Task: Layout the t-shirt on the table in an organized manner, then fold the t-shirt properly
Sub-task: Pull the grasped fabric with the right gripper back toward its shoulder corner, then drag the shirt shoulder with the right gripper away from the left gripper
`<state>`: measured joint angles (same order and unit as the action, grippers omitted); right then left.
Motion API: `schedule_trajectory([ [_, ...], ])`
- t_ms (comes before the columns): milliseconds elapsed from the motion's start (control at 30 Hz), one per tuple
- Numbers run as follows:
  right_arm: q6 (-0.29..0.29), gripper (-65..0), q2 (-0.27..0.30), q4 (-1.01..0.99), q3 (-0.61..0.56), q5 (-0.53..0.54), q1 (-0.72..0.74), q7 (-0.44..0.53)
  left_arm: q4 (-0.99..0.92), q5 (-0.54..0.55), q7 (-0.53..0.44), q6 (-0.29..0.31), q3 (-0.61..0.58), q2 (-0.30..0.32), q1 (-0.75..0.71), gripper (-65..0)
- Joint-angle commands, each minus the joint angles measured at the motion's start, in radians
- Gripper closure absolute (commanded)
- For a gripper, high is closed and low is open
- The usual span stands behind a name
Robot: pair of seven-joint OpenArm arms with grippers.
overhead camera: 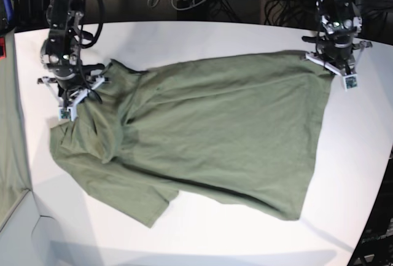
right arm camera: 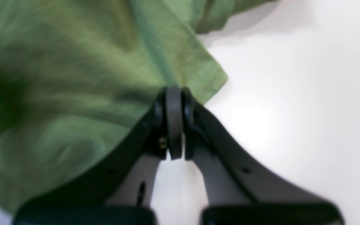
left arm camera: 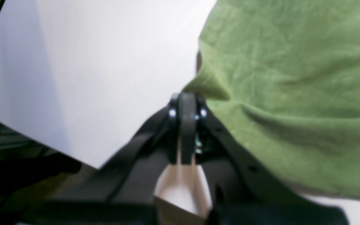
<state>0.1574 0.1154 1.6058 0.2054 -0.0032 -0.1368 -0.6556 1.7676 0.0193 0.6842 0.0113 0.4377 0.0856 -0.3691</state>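
Two far corners of the t-shirt (overhead camera: 209,131) are being gripped, one by the closed left pincer (overhead camera: 336,63), one by the closed right pincer (overhead camera: 72,91), its long axis stretching between them across the surface (overhead camera: 184,35).

The white table (overhead camera: 202,241) carries the t-shirt (overhead camera: 209,131). It lies spread and creased. Bare tabletop surrounds it.

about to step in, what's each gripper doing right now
left gripper: closed, pinching an edge of the t-shirt
right gripper: closed on a t-shirt edge
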Motion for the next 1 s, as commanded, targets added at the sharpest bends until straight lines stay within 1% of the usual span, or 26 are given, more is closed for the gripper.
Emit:
schedule_trajectory([
  [0, 0.003, 0.0, 0.007, 0.052, 0.006, 0.001, -0.002, 0.024, 0.015, -0.005, -0.021, -0.004, 0.003, 0.009, 0.003, -0.4],
  [167, 0.001, 0.0, 0.005, 0.201, 0.006, 0.001, -0.079, 0.018, 0.015, -0.005, -0.022, -0.004, 0.003, 0.009, 0.003, -0.4],
  [233, 0.001, 0.0, -0.004, 0.261, 0.006, 0.001, -0.114, 0.017, 0.015, -0.005, -0.022, -0.004, 0.003, 0.009, 0.003, -0.4],
  [267, 0.001, 0.0, -0.013, 0.293, 0.009, -0.002, -0.133, 0.017, 0.015, -0.005, -0.022, -0.004, 0.003, 0.009, 0.003, -0.4],
  [400, 0.001, 0.0, -0.067, 0.390, 0.084, -0.002, -0.203, 0.017, 0.016, -0.005, -0.022, -0.004, 0.002, 0.009, -0.003, -0.4],
  [600, 0.001, 0.0, -0.132, 0.408, 0.173, -0.002, -0.289, 0.017, 0.019, -0.005, -0.022, -0.004, 0.002, 0.009, -0.006, -0.4],
  [733, 0.001, 0.0, -0.187, 0.411, 0.168, -0.002, -0.364, 0.018, 0.022, -0.005, -0.019, -0.004, 0.002, 0.009, -0.006, -0.4],
  [833, 0.006, 0.0, -0.242, 0.413, 0.151, 0.001, -0.421, 0.024, 0.024, -0.005, -0.019, -0.004, 0.002, 0.009, -0.006, -0.4],
  [967, 0.006, 0.0, -0.253, 0.413, 0.081, 0.001, -0.475, 0.021, 0.024, -0.005, -0.021, -0.004, 0.002, 0.009, -0.005, -0.4],
])
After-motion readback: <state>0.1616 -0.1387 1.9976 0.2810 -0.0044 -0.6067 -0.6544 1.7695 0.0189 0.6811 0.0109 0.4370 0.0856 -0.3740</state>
